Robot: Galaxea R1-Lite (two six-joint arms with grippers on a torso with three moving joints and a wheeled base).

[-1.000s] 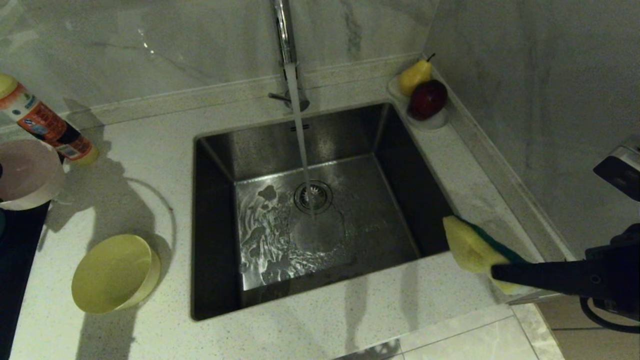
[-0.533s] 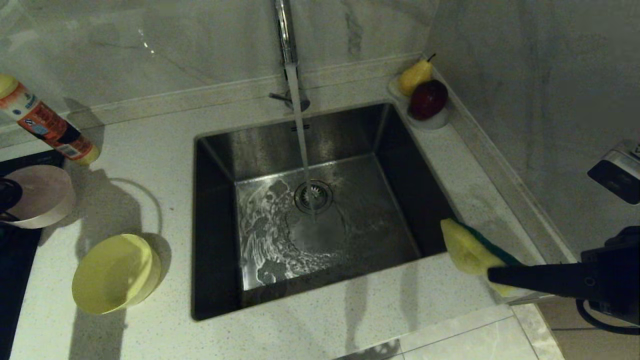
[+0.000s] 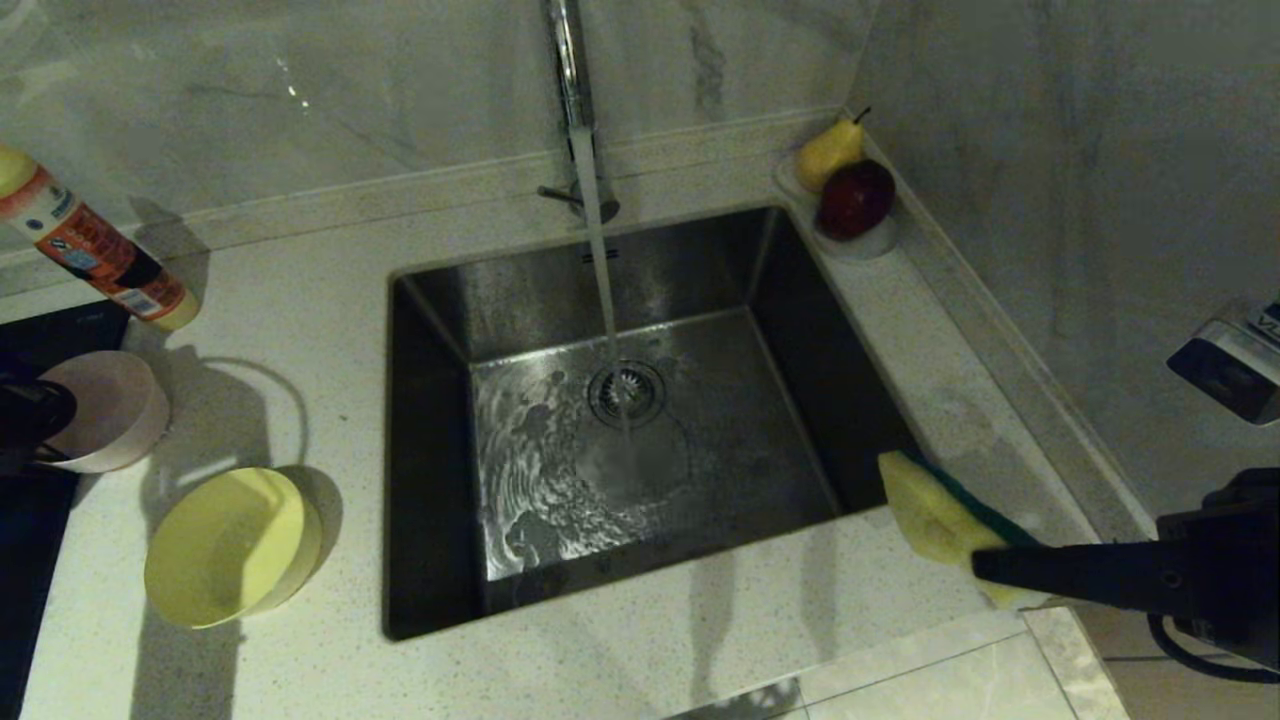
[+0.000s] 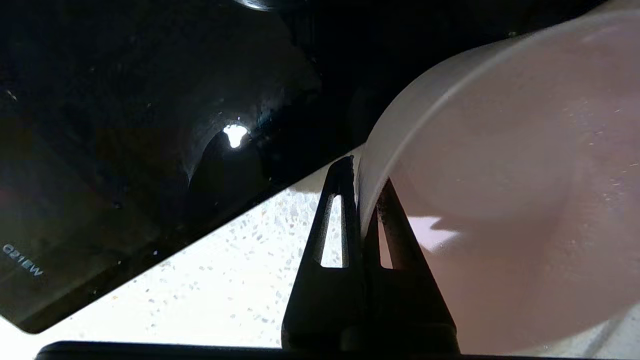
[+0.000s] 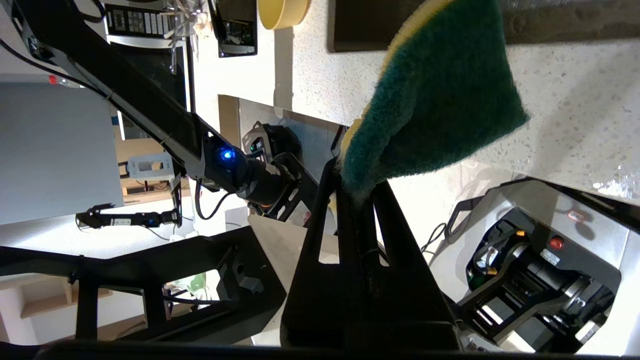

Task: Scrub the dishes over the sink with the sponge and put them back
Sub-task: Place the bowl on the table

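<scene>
Moving rightward since a second ago, pink bowl (image 3: 105, 410) is now lying lower over the worktop (image 3: 300, 330), partly still over the black cooktop (image 3: 40, 340). Left tool (image 4: 361, 175) is reaching in from the left edge, clamped on the bowl's rim, one finger inside, one outside. Detergent bottle (image 3: 95, 255) is leaning behind it. Yellow bowl (image 3: 230, 548) is resting tilted on the worktop left of the sink (image 3: 440, 440); tap water (image 3: 598, 260) is running onto the drain. White dish (image 3: 870, 243) with fruit is sitting at the back corner. Right tool (image 5: 356, 192) is hanging level off the sink's right front corner, pinching the sponge (image 3: 935, 505).
</scene>
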